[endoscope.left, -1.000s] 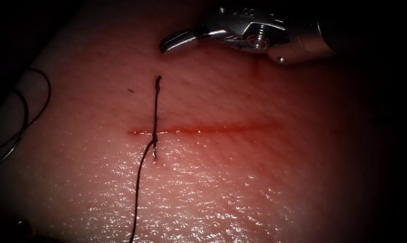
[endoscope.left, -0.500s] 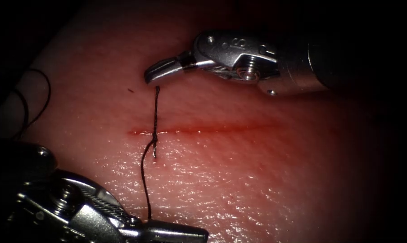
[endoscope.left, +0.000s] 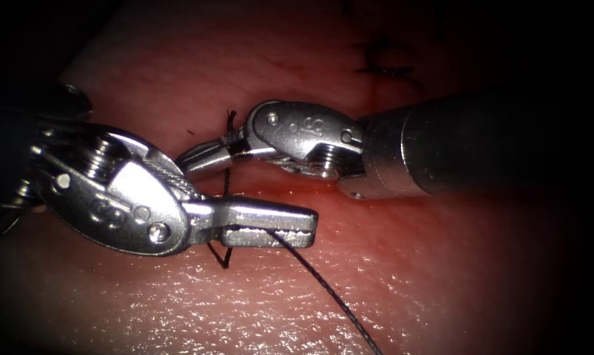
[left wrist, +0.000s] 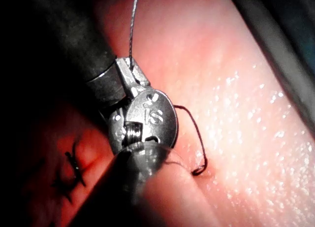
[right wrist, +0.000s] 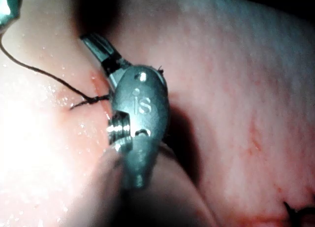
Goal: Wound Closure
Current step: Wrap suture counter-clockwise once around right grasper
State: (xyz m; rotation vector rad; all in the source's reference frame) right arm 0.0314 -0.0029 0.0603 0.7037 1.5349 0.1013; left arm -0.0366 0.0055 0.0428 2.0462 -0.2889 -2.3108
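In the endoscope view my left tool point(endoscope.left: 265, 227) lies across the cut's left end, jaws shut on the long dark thread point(endoscope.left: 330, 299), which trails away toward the lower right. The same thread point(left wrist: 132, 25) leaves the left tool point(left wrist: 130, 69), and a loop point(left wrist: 199, 148) enters the tissue. My right tool point(endoscope.left: 202, 160) reaches in from the right, its tip lying at the stitch's short tail point(endoscope.left: 230, 118) just above the cut point(endoscope.left: 389, 197). That tool point(right wrist: 101, 47) sits beside the knot point(right wrist: 94, 100) on the tissue.
Older dark stitches point(endoscope.left: 382, 69) sit on the tissue behind the right tool's shaft point(endoscope.left: 481, 141); they also show in the wrist views as stitches point(left wrist: 71, 165) and a stitch point(right wrist: 295, 210). Wet, shiny tissue point(endoscope.left: 179, 315) spreads toward the front.
The left tool came in from the lower left and rose over the cut with the long thread, which now trails lower right. The right tool moved down and left to the short tail.
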